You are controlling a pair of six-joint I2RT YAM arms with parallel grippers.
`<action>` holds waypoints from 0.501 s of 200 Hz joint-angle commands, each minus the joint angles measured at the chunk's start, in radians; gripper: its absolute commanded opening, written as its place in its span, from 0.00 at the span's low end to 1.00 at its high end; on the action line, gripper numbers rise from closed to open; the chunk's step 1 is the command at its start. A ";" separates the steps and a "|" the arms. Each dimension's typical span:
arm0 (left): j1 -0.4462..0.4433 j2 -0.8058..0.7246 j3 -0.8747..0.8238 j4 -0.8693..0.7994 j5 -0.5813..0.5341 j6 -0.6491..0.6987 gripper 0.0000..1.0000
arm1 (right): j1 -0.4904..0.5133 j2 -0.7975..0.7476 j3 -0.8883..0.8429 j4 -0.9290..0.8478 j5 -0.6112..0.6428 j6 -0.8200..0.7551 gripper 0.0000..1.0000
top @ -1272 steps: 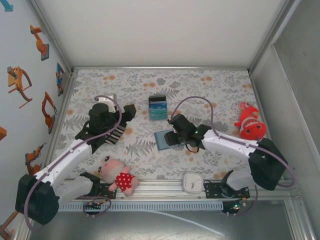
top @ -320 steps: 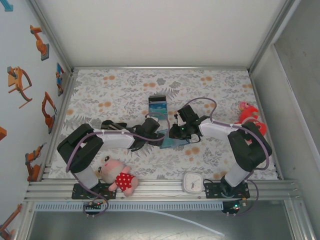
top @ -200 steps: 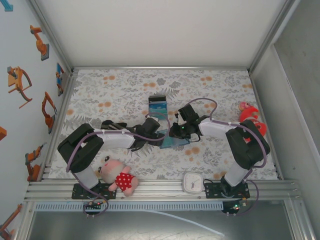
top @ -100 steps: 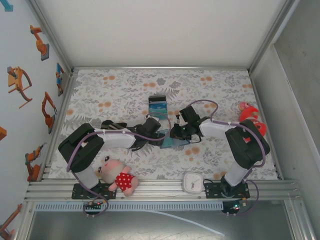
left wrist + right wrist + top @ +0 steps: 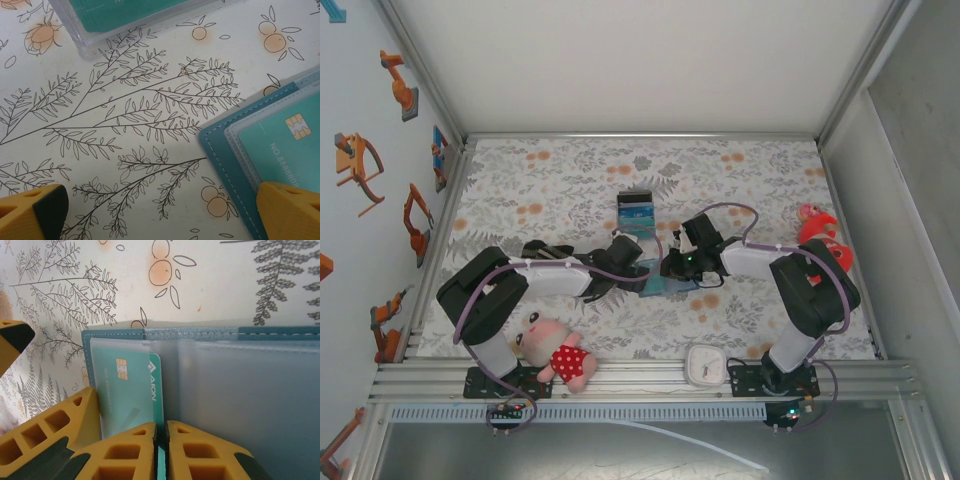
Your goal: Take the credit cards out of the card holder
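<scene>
The right gripper (image 5: 161, 427) is nearly shut on a teal plastic credit card (image 5: 132, 390).
The card sits in the steel-blue bifold card holder (image 5: 250, 405) mid floral table (image 5: 740, 170); the left gripper (image 5: 160, 212) gapes wide, holding nothing.

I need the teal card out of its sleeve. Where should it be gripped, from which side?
On the teal card, pinch the long edge poking past the clear sleeve, coming from the fold side of the card holder; the right gripper is nearly shut there.
</scene>
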State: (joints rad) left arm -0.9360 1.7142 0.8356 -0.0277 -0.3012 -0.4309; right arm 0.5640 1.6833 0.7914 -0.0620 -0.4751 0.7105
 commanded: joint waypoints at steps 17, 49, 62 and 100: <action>-0.013 0.028 0.022 -0.048 -0.007 0.018 0.97 | -0.004 0.022 -0.015 0.055 -0.053 0.015 0.12; -0.014 0.027 0.023 -0.049 -0.007 0.016 0.97 | -0.005 0.025 -0.021 0.079 -0.069 0.020 0.11; -0.015 0.028 0.025 -0.049 -0.007 0.018 0.97 | -0.006 0.026 -0.026 0.097 -0.084 0.027 0.11; -0.018 0.033 0.029 -0.049 -0.007 0.018 0.97 | -0.006 0.024 -0.041 0.149 -0.120 0.043 0.12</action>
State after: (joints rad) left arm -0.9417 1.7157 0.8444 -0.0498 -0.3225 -0.4305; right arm 0.5518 1.6943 0.7639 0.0166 -0.5213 0.7330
